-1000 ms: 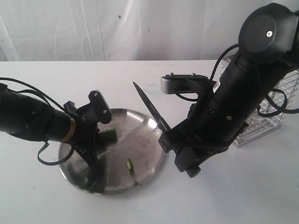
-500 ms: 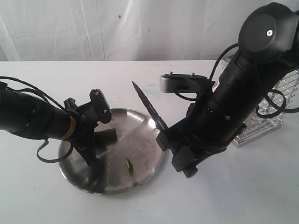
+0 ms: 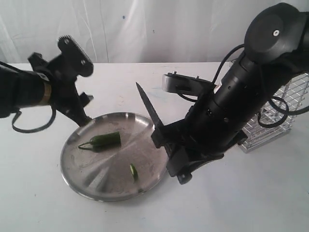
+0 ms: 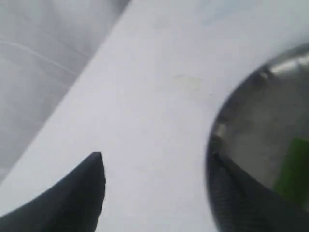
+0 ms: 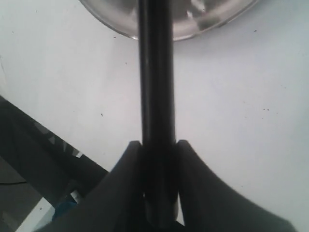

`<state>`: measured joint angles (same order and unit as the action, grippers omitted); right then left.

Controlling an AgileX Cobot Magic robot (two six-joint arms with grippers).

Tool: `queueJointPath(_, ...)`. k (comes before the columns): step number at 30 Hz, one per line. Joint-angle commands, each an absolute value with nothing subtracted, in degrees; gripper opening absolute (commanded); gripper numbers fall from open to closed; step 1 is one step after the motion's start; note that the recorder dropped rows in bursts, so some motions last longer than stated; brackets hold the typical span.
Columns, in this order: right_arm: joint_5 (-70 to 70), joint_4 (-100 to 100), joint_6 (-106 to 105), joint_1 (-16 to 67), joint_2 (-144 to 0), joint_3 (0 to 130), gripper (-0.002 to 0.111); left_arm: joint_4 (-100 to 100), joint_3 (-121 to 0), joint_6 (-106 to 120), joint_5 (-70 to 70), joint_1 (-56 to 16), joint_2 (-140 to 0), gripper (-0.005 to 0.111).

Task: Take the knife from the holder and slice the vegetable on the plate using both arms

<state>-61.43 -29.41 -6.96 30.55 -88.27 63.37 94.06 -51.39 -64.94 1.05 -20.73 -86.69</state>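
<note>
The green vegetable (image 3: 104, 140) lies free on the left half of the steel plate (image 3: 91, 181), with a small cut slice (image 3: 133, 171) nearer the front. My left gripper (image 3: 87, 94) hangs open above the plate's back-left rim, holding nothing. In the left wrist view its fingers (image 4: 72, 198) stand wide apart around bare table, with the plate (image 4: 260, 106) and a bit of the vegetable (image 4: 294, 164) off to one side. My right gripper (image 3: 164, 137) is shut on the handle of the black knife (image 3: 148, 107), blade pointing up and back over the plate's right rim. The right wrist view shows the knife (image 5: 155, 72) clamped between both fingers (image 5: 120, 193).
The chrome wire holder (image 3: 275, 121) stands at the far right, partly behind the right arm. A white curtain runs along the back of the white table (image 3: 241, 203). The right wrist view catches the plate's rim (image 5: 193, 26) and the table's dark edge (image 5: 38, 150).
My left gripper has opened, let go of the vegetable and risen up and left off the plate. The right arm with the knife has shifted slightly left.
</note>
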Motion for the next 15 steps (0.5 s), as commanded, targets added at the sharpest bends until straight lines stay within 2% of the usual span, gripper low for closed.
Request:
queueJointPath(1,-56.15,-31.3,-5.34,33.33,-92.55,63.48,0.0,91.88,-51.11,-68.31,-11.51,-20.77,-82.45,0.043)
queueJointPath(4,-54.51,-31.94,-4.15,36.78,-98.4,65.51,0.0,90.68,-51.11,-70.69,-13.96,-20.64,-83.76,0.001)
queueJointPath(9,-54.72,-30.01,2.09,41.41,-105.65,71.8,0.0,90.4,-52.68,-73.76,-11.61,-20.64,-88.47,0.0)
queueJointPath(15,-54.08,-19.77,14.33,45.36,-107.53,75.97,0.0,89.89,-54.79,-75.75,-9.77,-20.64,-93.7,0.0)
